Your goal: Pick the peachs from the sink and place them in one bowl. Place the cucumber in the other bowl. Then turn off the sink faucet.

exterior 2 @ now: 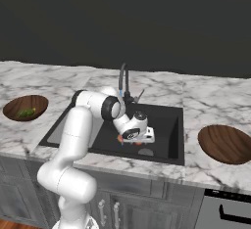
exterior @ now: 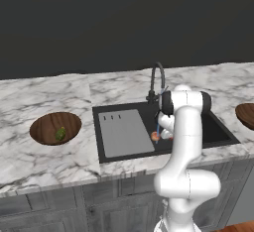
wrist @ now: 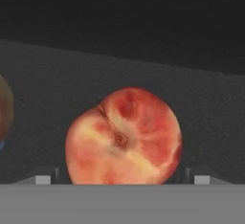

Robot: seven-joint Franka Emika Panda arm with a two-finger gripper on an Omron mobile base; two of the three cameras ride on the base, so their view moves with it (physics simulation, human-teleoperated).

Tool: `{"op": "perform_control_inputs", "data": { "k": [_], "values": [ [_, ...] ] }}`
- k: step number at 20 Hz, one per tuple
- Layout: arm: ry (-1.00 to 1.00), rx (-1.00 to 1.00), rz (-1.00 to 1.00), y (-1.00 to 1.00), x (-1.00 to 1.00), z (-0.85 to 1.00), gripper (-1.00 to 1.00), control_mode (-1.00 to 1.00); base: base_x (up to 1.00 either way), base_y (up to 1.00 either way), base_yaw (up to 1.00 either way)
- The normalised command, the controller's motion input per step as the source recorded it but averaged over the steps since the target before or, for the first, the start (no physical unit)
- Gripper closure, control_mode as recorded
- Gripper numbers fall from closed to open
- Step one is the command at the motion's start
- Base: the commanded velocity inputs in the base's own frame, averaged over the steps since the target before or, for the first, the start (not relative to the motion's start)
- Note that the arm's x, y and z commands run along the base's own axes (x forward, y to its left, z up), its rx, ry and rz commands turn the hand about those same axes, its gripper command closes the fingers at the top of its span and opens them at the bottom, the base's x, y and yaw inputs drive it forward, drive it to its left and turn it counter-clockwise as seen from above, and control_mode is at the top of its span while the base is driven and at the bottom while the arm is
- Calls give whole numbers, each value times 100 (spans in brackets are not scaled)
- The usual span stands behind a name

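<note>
Far to the gripper's left, on the marble worktop [exterior: 30, 156], a wooden bowl [exterior: 55, 128] holds the small green cucumber [exterior: 60, 134], well apart from the gripper. Nearer, the grey ribbed drainboard [exterior: 124, 132] fills the left part of the black sink [exterior 2: 169, 125]. Behind the gripper rises the dark gooseneck faucet [exterior: 157, 81], with a thin stream of water [exterior: 158, 124] running down from its spout.

The gripper [exterior 2: 138, 144] is lowered into the basin, its jaws standing wide apart and clamped on nothing. In the hand view a peach [wrist: 123, 137] sits straight ahead on the sink floor, centred between the two fingertips [wrist: 43, 179], one tip on each side of the fruit; whether they touch it I cannot tell. At the left edge of that view, the rim of a second round fruit [wrist: 5, 114] shows, beside the first but apart from it.

Well to the gripper's right, a second wooden bowl [exterior 2: 224, 144] rests on the worktop.
</note>
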Motion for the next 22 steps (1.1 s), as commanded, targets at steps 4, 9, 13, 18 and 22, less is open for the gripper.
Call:
{"op": "perform_control_inputs", "data": {
  "k": [4,9,13,18,22],
  "values": [
    [0,0,-1,0,26,-15,-100,-100,0,0,0],
    [0,0,-3,-4,22,-22,-100,-100,0,0,0],
    [0,0,-4,0,12,-18,100,-100,0,0,0],
    [0,2,-1,-3,0,-23,100,-100,0,0,0],
    [-3,7,0,-18,-20,2,100,-100,0,0,0]
  ]
}}
